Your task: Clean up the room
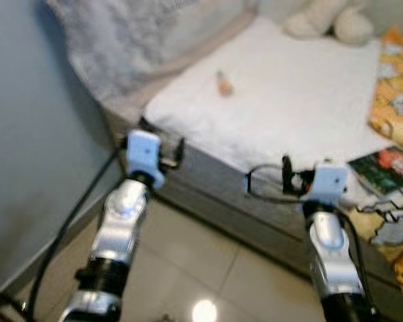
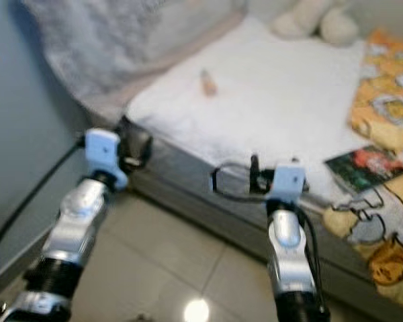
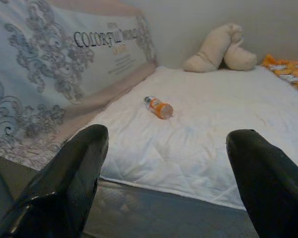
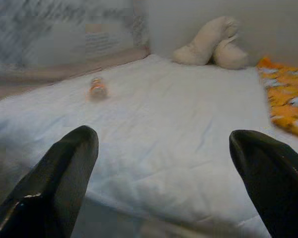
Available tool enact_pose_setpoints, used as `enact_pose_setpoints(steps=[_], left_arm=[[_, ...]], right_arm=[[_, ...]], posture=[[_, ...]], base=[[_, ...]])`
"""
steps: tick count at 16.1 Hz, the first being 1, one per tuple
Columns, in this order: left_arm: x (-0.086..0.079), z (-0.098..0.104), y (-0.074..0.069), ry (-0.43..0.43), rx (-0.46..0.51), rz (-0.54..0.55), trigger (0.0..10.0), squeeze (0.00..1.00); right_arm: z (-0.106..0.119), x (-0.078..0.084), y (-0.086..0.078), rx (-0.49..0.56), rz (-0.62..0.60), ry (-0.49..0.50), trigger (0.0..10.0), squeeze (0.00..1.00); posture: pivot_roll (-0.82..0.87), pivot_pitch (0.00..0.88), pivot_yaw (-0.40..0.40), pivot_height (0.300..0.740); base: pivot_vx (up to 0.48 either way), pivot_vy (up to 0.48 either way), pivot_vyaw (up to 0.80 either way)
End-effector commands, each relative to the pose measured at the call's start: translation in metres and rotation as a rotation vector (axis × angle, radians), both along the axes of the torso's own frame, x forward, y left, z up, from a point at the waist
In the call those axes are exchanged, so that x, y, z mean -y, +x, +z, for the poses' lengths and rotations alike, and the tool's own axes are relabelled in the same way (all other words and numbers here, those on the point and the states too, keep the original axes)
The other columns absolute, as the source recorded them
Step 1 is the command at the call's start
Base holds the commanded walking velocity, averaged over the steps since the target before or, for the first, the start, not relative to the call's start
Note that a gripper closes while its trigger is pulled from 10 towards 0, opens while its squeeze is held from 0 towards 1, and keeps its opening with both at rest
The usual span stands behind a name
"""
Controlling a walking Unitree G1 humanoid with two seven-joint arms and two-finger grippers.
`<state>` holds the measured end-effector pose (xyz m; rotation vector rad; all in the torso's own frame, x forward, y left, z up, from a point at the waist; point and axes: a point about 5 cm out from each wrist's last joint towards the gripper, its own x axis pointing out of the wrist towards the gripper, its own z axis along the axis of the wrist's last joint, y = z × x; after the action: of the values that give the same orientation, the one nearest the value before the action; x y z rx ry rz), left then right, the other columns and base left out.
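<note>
Both grippers' fingers [image 3: 64,183] spread wide, empty, short of mattress edge [image 1: 255,176]; bottle [image 3: 159,107] beyond.

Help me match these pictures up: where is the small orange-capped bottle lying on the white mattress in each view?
Left eye: small orange-capped bottle, upper centre on the white mattress.
Right eye: upper centre.
Left wrist: centre, beyond the open fingers.
Right wrist: blurred, upper left.
Shared landmark: cream plush toy at the mattress's far end.
</note>
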<state>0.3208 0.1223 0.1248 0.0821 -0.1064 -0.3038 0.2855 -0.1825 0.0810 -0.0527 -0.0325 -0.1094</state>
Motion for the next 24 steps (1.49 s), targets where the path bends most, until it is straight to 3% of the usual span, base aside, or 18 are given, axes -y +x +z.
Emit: enact_pose_setpoints(steps=[1, 2, 4, 7, 8, 11, 18, 19, 24], left_arm=[[0.003, -0.004, 0.0, 0.017, -0.025, -0.013, 10.0, 0.0], [0.002, -0.006, 0.0, 0.035, -0.024, -0.002, 10.0, 0.0], [0.0, -0.004, 0.002, 0.08, -0.002, 0.036, 10.0, 0.0], [-0.004, -0.007, 0.004, -0.013, -0.06, 0.048, 10.0, 0.0], [-0.006, -0.007, 0.004, -0.004, -0.056, 0.066, 10.0, 1.0], [-0.006, -0.013, 0.004, 0.052, -0.068, 0.078, 10.0, 1.0], [-0.003, -0.025, 0.004, 0.051, -0.144, 0.066, 10.0, 0.98], [-0.003, -0.023, 0.004, 0.045, -0.126, 0.078, 10.0, 0.0], [-0.015, -0.018, 0.007, -0.029, -0.102, 0.17, 10.0, 0.0]], right_arm=[[-0.003, 0.0, -0.001, -0.018, 0.014, -0.008, 10.0, 0.25], [-0.005, -0.005, -0.002, -0.033, 0.037, -0.024, 10.0, 0.0], [-0.006, -0.008, -0.002, -0.047, 0.05, -0.029, 10.0, 0.0], [-0.004, -0.008, 0.003, -0.055, 0.061, -0.022, 10.0, 0.0], [-0.005, -0.007, 0.003, -0.062, 0.055, -0.027, 10.0, 0.0], [-0.005, -0.004, 0.001, -0.054, 0.042, -0.034, 10.0, 0.0], [-0.005, -0.002, 0.001, -0.054, 0.034, -0.038, 10.0, 0.0], [-0.007, -0.003, 0.001, -0.072, 0.037, -0.043, 10.0, 0.0], [-0.006, -0.002, 0.001, -0.06, 0.031, -0.051, 10.0, 0.0]], posture=[[0.02, 0.0, 0.022, 0.74], [0.02, 0.0, 0.015, 0.74], [0.02, 0.0, 0.015, 0.74], [0.02, 0.0, 0.01, 0.74], [0.02, 0.0, 0.011, 0.74], [0.01, 0.0, 0.014, 0.74], [0.01, 0.0, 0.016, 0.74], [0.01, 0.0, 0.016, 0.74], [0.0, 0.0, 0.019, 0.74]], base=[[0.394, -0.27, 0.0], [0.412, 0.0, 0.0], [0.133, 0.0, 0.0], [0.097, 0.126, -0.23], [0.292, 0.379, -0.63], [0.25, 0.182, -0.19], [0.0, 0.0, 0.0], [0.0, 0.0, -0.47], [0.373, 0.0, -0.29]])
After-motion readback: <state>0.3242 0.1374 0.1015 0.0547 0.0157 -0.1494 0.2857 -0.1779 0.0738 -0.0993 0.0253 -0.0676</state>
